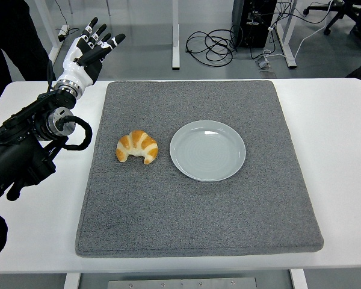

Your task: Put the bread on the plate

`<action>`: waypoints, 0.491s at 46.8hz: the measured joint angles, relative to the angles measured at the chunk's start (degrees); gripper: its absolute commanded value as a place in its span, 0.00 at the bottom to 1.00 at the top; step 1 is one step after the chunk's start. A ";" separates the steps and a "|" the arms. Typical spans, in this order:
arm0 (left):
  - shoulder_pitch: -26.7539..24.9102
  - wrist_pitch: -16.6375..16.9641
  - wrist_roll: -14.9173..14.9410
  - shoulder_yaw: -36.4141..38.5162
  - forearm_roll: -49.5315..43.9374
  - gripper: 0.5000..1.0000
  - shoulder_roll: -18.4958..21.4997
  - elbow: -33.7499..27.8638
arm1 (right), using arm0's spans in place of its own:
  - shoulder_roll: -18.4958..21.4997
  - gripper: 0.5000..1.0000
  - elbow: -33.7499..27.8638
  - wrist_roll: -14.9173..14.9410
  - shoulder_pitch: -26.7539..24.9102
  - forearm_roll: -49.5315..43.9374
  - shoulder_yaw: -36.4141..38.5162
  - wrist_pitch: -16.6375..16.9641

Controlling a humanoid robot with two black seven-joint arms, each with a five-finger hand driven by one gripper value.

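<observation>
Grey felt covered most of the white table point(340, 150), and on this mat point(198, 205) lay the bread point(137, 147), a golden croissant, resting left of centre with its curved back toward the far edge. Just beside it to the right, apart and not touching, sat the plate point(208, 150), pale blue-grey and bare. The left hand point(87, 53) was raised over the table's far-left corner, off the mat and well apart from the croissant, with its fingers point(102, 43) spread and holding nothing. The right arm was out of view.

By my reading, the task stood at its very first step: the reach had not begun, since the bread lay untouched and the plate held nothing. The next move called for the hand to come down and inward toward the croissant, with the fingers kept wide enough to straddle its width, then close gently (a flaky pastry would likely crush or shed under a hard squeeze). After that only a short carry to the right remained, ending over the plate's middle.
</observation>
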 measured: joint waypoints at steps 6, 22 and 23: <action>0.15 0.00 -0.05 0.02 0.00 1.00 0.32 -0.90 | 0.00 1.00 0.01 0.00 0.00 0.00 0.00 0.00; 0.93 0.56 0.19 0.18 0.12 1.00 4.72 -9.13 | 0.00 1.00 0.02 0.00 0.00 0.00 -0.01 0.00; 1.07 0.69 0.23 0.20 0.16 1.00 5.05 -9.93 | 0.00 1.00 0.02 0.00 0.00 0.00 -0.01 0.00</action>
